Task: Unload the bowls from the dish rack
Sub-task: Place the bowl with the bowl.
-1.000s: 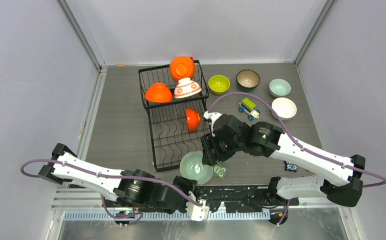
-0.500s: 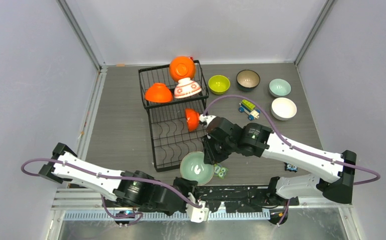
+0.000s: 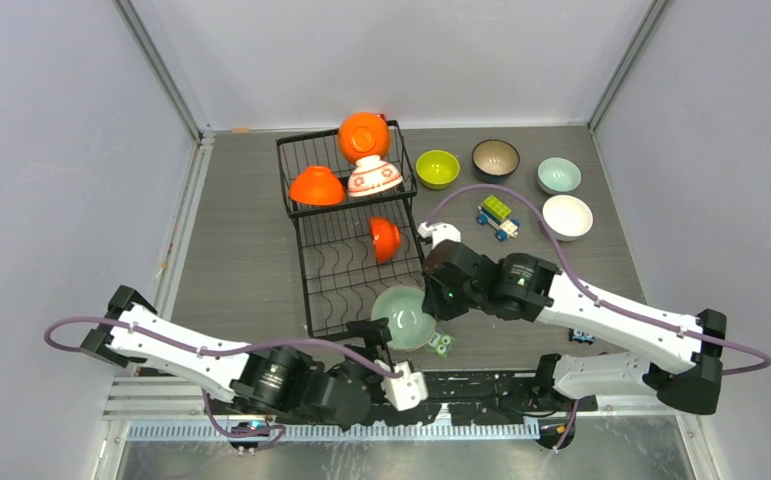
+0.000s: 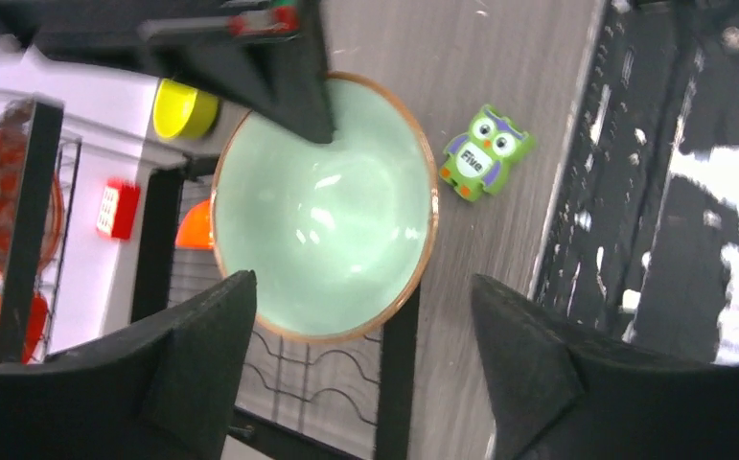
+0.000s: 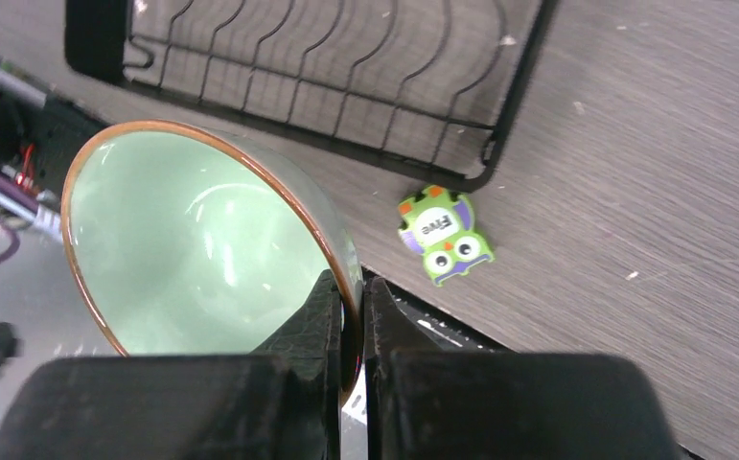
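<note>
The black wire dish rack (image 3: 333, 270) lies left of centre on our grey bench (image 3: 241, 250). In its far section we see a large orange bowl (image 3: 364, 135) behind, a second orange bowl (image 3: 317, 186) left, a floral white bowl (image 3: 375, 176) right. A mint-green bowl (image 3: 404, 317) is at its near right corner, a green owl toy (image 3: 442, 344) just right of it.

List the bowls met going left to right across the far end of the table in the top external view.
Leftmost orange bowl → red-floral white bowl → lime green bowl → dark brown bowl → pale mint bowl.
</note>
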`<state>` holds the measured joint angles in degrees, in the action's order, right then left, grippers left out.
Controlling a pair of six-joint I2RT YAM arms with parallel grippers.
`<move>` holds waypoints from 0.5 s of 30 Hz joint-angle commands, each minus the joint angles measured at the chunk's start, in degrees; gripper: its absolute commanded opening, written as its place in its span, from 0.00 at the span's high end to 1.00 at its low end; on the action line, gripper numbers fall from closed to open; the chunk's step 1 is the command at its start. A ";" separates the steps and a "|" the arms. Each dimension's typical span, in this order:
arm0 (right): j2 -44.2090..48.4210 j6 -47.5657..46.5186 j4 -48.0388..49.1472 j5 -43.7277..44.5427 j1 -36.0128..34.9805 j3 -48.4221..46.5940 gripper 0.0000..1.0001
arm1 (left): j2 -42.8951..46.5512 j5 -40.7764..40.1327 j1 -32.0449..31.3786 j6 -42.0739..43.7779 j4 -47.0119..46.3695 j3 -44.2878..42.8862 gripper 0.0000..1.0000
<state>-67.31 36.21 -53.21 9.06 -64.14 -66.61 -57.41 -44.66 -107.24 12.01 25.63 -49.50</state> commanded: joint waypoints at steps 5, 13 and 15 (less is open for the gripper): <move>9.09 8.06 5.07 18.17 -0.07 3.31 0.99 | -5.13 -18.34 -0.05 -25.29 6.64 -10.57 0.00; 11.62 10.18 5.88 24.44 -0.06 5.75 0.99 | 2.49 -12.64 9.69 -54.33 6.80 -7.53 0.00; 12.09 10.68 6.53 25.11 -0.05 6.85 0.99 | 4.36 -6.93 18.27 -63.48 7.09 -5.60 0.00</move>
<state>-56.99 43.53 -52.56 28.67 -64.12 -60.29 -56.84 -56.34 -99.96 -28.49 31.24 -57.39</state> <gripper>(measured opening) 0.094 0.995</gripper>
